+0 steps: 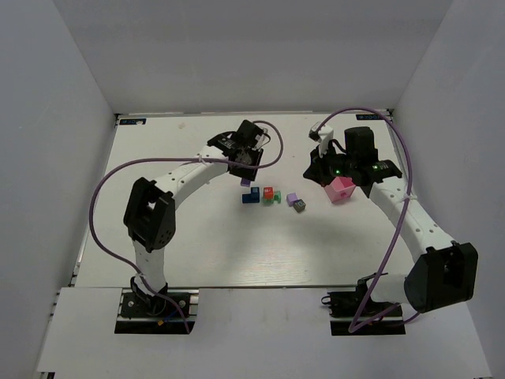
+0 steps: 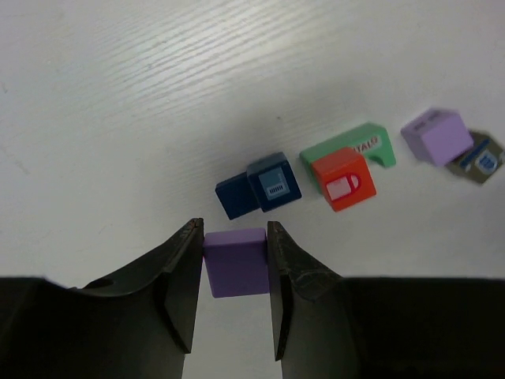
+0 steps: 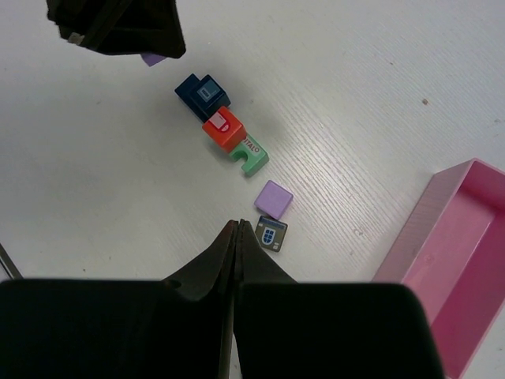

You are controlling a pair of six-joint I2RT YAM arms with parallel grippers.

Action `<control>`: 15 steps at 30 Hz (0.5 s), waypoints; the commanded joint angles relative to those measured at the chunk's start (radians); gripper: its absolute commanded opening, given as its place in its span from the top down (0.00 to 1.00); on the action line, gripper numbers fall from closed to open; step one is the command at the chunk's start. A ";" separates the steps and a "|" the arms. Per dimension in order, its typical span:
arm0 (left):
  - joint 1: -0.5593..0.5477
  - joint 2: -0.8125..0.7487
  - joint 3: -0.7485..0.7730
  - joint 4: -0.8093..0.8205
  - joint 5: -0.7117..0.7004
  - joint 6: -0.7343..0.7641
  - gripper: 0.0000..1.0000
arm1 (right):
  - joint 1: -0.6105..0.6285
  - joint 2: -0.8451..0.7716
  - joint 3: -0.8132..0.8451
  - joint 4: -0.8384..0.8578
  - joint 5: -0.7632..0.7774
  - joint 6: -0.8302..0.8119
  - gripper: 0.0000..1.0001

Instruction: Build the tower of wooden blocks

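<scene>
My left gripper (image 2: pixel 235 229) is shut on a dark purple block (image 2: pixel 237 264), just short of the blue blocks (image 2: pixel 260 192). Whether that block touches the table I cannot tell. To their right lie a red-orange block (image 2: pixel 343 180) against a green one (image 2: pixel 371 142), then a light purple block (image 2: pixel 436 134) and a dark grey block (image 2: pixel 481 160). The row shows from above: blue (image 1: pixel 251 197), red-orange (image 1: pixel 267 193), green (image 1: pixel 276 199), light purple (image 1: pixel 292 198), grey (image 1: pixel 299 206). My right gripper (image 3: pixel 239 227) is shut and empty, high beside the grey block (image 3: pixel 271 234).
A pink tray (image 1: pixel 341 190) lies right of the blocks, under the right arm, and its wall (image 3: pixel 426 213) fills the right side of the right wrist view. The left gripper (image 3: pixel 118 28) shows at that view's top left. White walls enclose the table.
</scene>
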 commanded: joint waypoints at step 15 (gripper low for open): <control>0.016 -0.151 -0.071 0.046 0.402 0.734 0.87 | -0.005 0.008 0.012 -0.023 -0.042 -0.030 1.00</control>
